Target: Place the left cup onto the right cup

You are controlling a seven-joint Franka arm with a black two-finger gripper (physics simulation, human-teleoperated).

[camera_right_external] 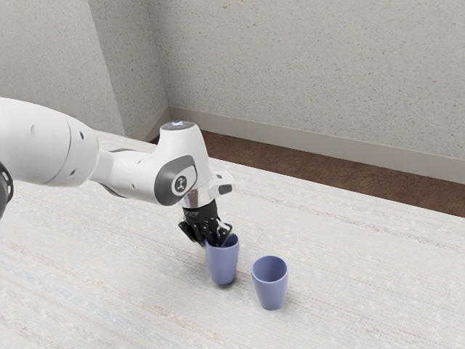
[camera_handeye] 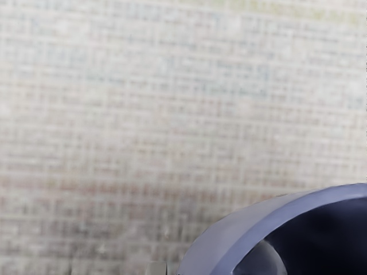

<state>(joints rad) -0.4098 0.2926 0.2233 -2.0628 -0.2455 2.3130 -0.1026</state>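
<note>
Exterior view, read from the exterior view's left to its right. The white seven-joint robot arm (camera_right_external: 65, 149) is entering from the exterior view's left and is reaching down and to the right over the pale, woven-textured table (camera_right_external: 363, 291). Its black two-finger gripper (camera_right_external: 213, 234) is hanging at the near-left part of the rim of the left cup (camera_right_external: 222, 263), a smooth blue-violet tapered cup that is standing upright with its mouth facing up and its base at the table surface. Whether the gripper is spread wide, narrowed, or clamping the rim cannot be told, since its tip is merging with the cup's edge. Just beside it, to the exterior view's right and slightly nearer, the right cup (camera_right_external: 269, 283), a second blue-violet tapered cup of the same shape, is standing upright and open; the two cups are sitting close together but apart, with a strip of table showing between them. Beyond the table's far edge, a brown floor strip (camera_right_external: 327, 171) is running along a pale baseboard (camera_right_external: 327, 143) under a speckled grey wall (camera_right_external: 312, 65).

Wrist view. The left cup's curved rim (camera_handeye: 275, 229) is appearing large and blurred just under the hand, with the table's woven surface (camera_handeye: 143, 114) lying beyond it.
</note>
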